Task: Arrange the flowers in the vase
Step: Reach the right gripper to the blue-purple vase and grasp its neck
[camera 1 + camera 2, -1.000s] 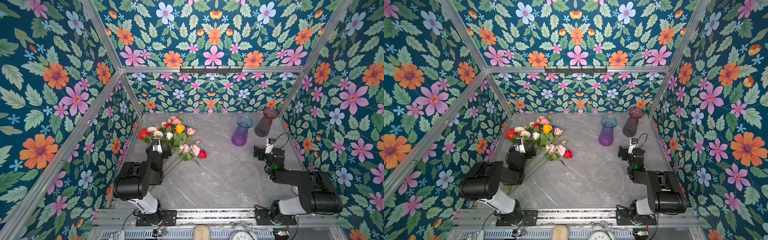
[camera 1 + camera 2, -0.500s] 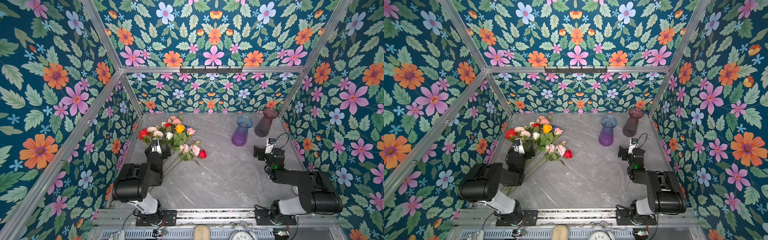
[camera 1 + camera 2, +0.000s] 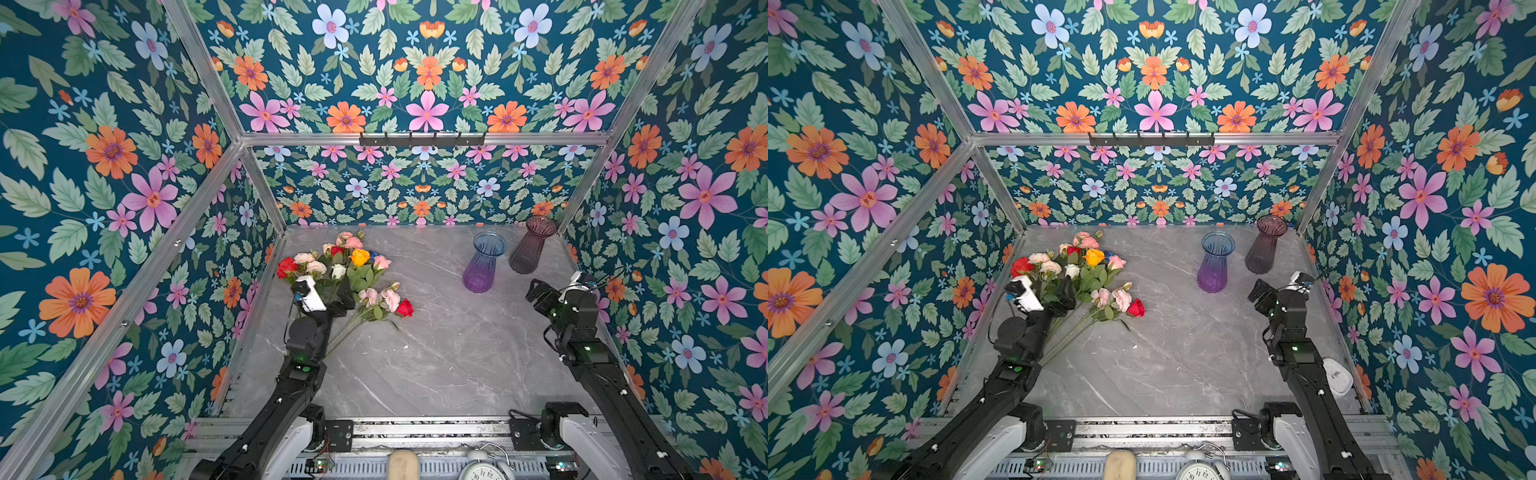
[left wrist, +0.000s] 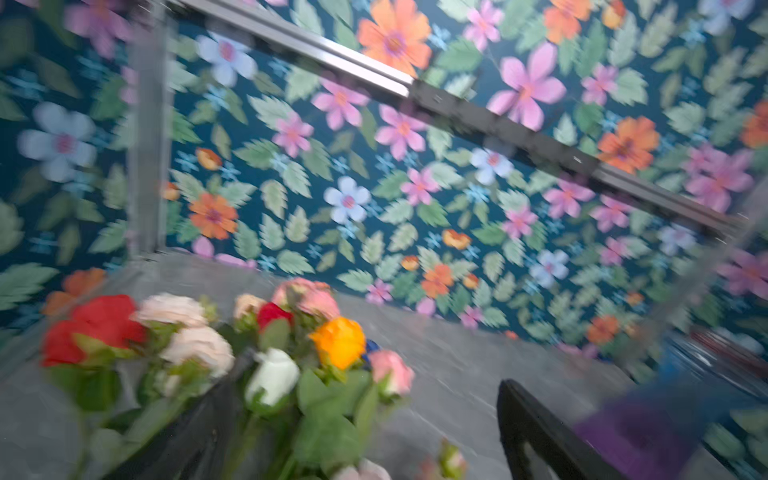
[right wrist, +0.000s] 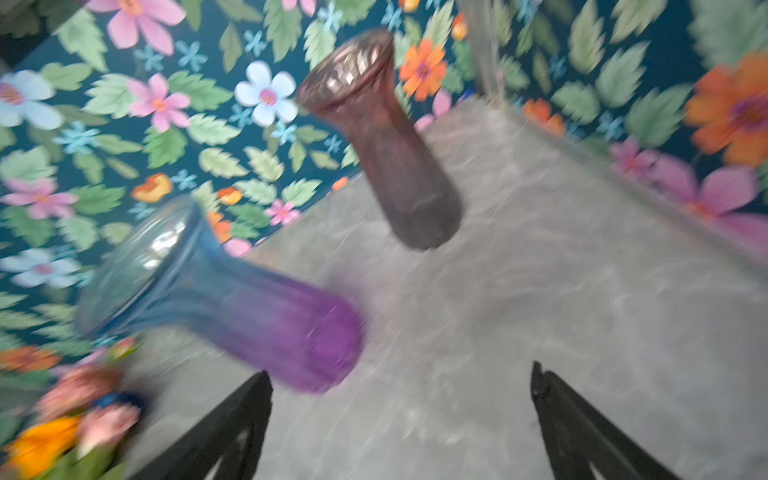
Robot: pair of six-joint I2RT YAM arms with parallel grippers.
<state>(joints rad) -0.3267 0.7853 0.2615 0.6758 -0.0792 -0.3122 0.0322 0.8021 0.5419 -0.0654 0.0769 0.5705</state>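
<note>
Grey tabletop (image 3: 436,374): flowers (image 3: 345,266) heaped at ten o'clock, left gripper (image 4: 370,380) fingers spread well above them; right gripper (image 5: 399,382) fingers spread, facing purple vase (image 5: 249,307).

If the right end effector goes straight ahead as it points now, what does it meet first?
Probably the foot of the dark pink vase; the open right end effector aims there, passing close beside the purple vase. Depth is unclear.

Only legible: clock (image 3: 484,472) nos. 11, 12, 1
</note>
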